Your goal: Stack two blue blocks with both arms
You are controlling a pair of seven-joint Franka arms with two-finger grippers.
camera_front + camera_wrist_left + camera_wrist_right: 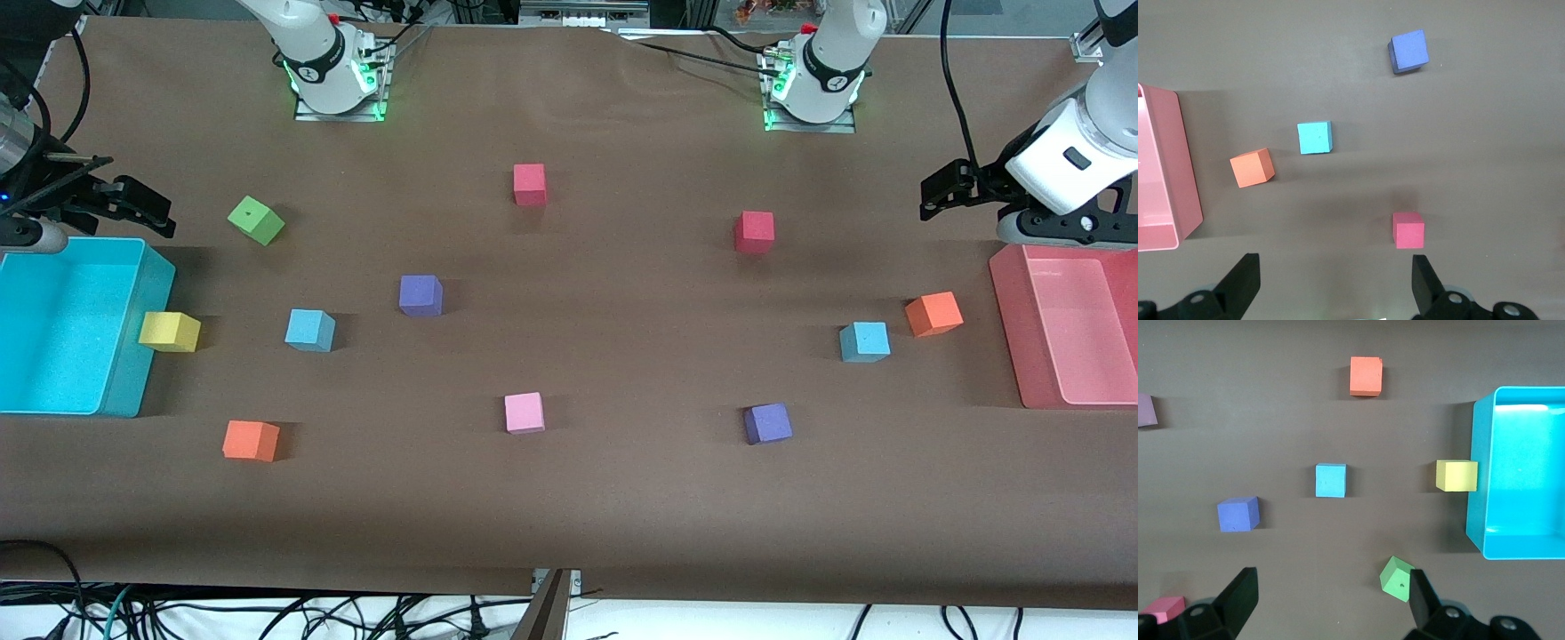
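Both hands are wide open and hold nothing. The left hand (929, 197) hangs up high over the worktop (622, 498), just by the pink bin (1009, 329). The right hand (156, 213) hangs over the worktop, to the side of the big cyan bin (156, 293).

None of the stacking looks done yet. The two blue blocks sit flat on the worktop, far apart. One blue block (309, 330) is at the right arm's end, between a yellow block (169, 332) and a purple block (420, 295). The other blue block (864, 341) is at the left arm's end, just beside an orange block (933, 314).

Each hand is well apart from its block. One block needs picking up and setting on the other.
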